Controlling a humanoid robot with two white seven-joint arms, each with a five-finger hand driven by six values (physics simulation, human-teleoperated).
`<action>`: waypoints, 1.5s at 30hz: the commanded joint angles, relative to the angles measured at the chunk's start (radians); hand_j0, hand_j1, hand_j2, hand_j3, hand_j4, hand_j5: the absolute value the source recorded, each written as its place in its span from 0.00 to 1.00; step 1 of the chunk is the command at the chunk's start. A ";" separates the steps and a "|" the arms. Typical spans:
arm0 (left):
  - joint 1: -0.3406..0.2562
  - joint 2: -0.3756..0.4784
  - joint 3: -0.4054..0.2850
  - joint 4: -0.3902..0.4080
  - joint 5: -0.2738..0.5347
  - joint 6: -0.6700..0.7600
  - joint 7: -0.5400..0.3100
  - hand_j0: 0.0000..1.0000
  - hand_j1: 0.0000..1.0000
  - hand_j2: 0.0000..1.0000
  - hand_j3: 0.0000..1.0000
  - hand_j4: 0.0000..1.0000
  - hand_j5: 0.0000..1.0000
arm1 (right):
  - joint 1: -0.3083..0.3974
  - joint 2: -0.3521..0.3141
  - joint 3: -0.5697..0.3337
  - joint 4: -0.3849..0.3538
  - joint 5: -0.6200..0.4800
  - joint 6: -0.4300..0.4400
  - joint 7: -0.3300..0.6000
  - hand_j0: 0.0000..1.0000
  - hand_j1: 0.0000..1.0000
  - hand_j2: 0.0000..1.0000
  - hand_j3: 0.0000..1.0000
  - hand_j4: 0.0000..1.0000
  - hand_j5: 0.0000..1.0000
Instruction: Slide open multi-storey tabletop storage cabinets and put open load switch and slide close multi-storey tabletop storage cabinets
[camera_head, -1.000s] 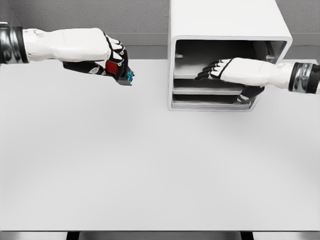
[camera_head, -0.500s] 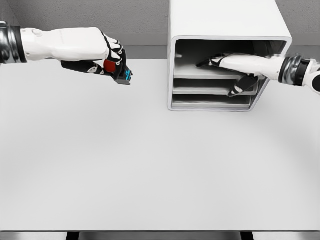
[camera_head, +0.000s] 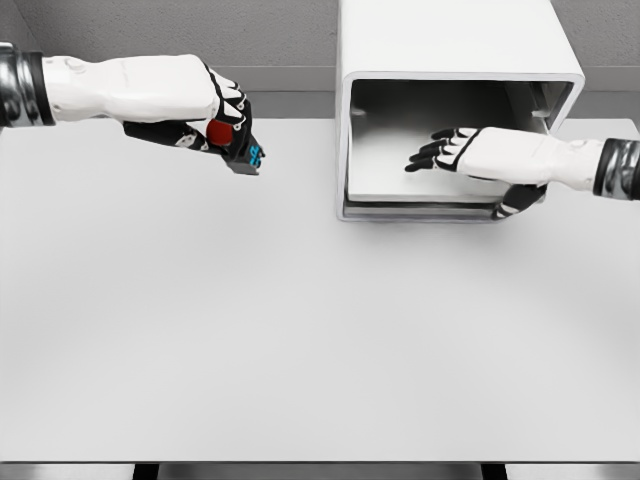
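Observation:
My left hand (camera_head: 205, 112) hovers over the table's far left, shut on the load switch (camera_head: 238, 147), a small black block with a red knob and a blue end. The white storage cabinet (camera_head: 450, 40) stands at the back right with its front facing me. Its top drawer (camera_head: 385, 172) is slid forward as a flat white tray and hides the lower shelves. My right hand (camera_head: 478, 160) lies on that tray with its fingers (camera_head: 430, 150) stretched over the top. Its thumb (camera_head: 520, 200) is hooked under the tray's front edge, pinching it.
The white table (camera_head: 300, 330) spreads wide in front of the cabinet. A grey wall (camera_head: 150, 25) runs behind. About a hand's width of open table separates the switch from the cabinet's left wall (camera_head: 342, 120).
The right hand reached into the cabinet and drew the top drawer out toward me; the lower shelves are now covered. The left hand has held the switch nearly still.

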 joint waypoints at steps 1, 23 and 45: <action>0.000 0.002 0.002 -0.002 0.010 0.004 0.001 0.35 0.35 0.35 0.35 0.35 0.35 | 0.000 -0.029 -0.013 -0.031 0.015 0.005 -0.001 1.00 1.00 1.00 1.00 1.00 1.00; -0.003 0.014 0.003 -0.040 0.090 0.004 0.005 0.35 0.35 0.35 0.35 0.35 0.35 | 0.133 -0.165 -0.075 -0.222 0.019 0.005 -0.001 1.00 1.00 1.00 1.00 1.00 1.00; -0.012 -0.106 0.002 -0.059 0.123 0.004 0.000 0.35 0.35 0.35 0.35 0.35 0.35 | 0.327 -0.270 -0.497 -0.288 -0.237 0.005 -0.001 1.00 1.00 1.00 1.00 1.00 1.00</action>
